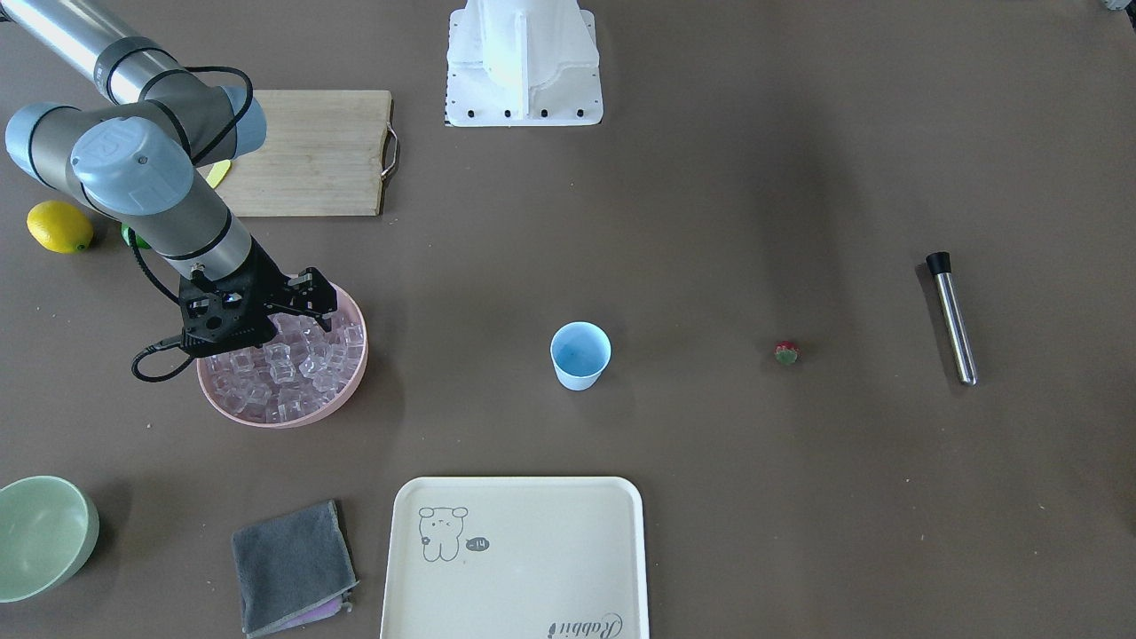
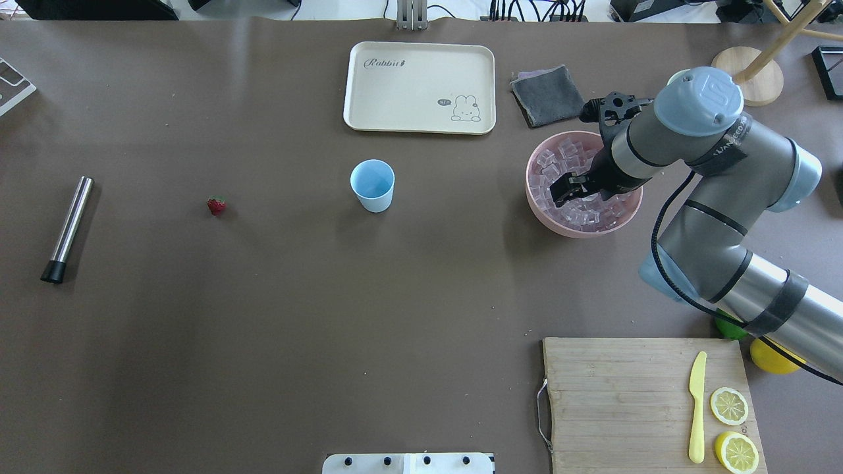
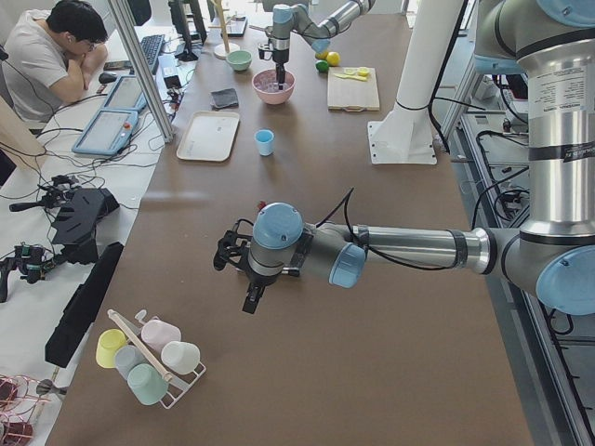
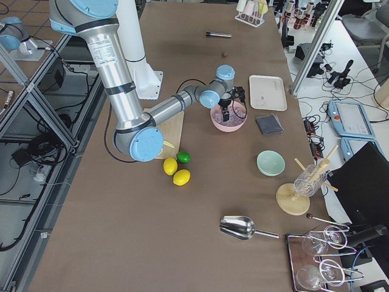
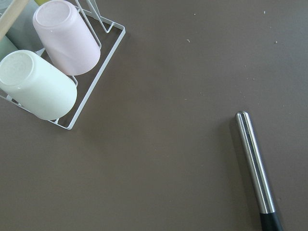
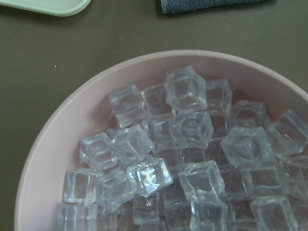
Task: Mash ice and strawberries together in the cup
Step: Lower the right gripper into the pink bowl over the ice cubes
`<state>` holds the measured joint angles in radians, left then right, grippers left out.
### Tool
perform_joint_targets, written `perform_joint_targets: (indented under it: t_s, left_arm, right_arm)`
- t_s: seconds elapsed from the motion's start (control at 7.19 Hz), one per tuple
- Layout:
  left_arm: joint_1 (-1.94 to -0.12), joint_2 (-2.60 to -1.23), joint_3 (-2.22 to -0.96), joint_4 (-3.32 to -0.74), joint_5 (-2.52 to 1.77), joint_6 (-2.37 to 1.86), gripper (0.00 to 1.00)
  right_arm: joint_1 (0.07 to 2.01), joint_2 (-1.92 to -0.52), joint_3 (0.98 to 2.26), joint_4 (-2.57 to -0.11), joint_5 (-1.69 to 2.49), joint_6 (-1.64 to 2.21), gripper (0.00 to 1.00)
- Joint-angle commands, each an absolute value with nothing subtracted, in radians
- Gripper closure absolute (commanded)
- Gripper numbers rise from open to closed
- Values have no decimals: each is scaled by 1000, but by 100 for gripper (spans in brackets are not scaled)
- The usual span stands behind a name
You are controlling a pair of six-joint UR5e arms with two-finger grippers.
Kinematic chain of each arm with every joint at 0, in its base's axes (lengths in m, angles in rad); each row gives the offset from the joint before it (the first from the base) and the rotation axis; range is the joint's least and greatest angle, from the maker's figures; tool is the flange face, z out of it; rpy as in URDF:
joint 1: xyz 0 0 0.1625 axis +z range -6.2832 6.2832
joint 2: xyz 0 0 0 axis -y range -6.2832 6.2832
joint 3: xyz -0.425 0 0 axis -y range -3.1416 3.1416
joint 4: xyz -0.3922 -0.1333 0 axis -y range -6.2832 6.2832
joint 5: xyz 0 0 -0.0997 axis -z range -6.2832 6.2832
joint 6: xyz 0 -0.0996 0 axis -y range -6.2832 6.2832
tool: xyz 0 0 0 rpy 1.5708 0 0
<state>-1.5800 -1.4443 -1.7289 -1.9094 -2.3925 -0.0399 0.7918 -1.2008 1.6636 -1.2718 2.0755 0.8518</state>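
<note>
Ice (image 6: 192, 130) is piled in the pink bowl (image 2: 546, 217) with the right gripper (image 2: 568, 189) hanging just over it; honestly can't tell if it's open. The cup (image 2: 373, 185) sits well apart mid-surface (image 2: 263, 329) and looks empty, strawberry (image 2: 216, 206) beyond it. I'd pick a cube sitting proud on top, drop straight down and pinch its flat faces so it doesn't squirt out.

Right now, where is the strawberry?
In the overhead view the strawberry sits left of centre, alone between the blue cup and the steel rod.
</note>
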Motion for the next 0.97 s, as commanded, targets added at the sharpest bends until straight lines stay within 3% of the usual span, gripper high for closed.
perform_joint_targets:
  t_s: [0.0,0.84]
  left_arm:
    - [-1580,-1453,-1726,-1910,-2390,-40,2]
    - [-1580,-1465,-1726,-1910,-2388,-40,2]
  right_arm:
    - [781,-1222,1675,-1272,2075,874,8]
    - [764,-1246,1686,-1279,2086,894,11]
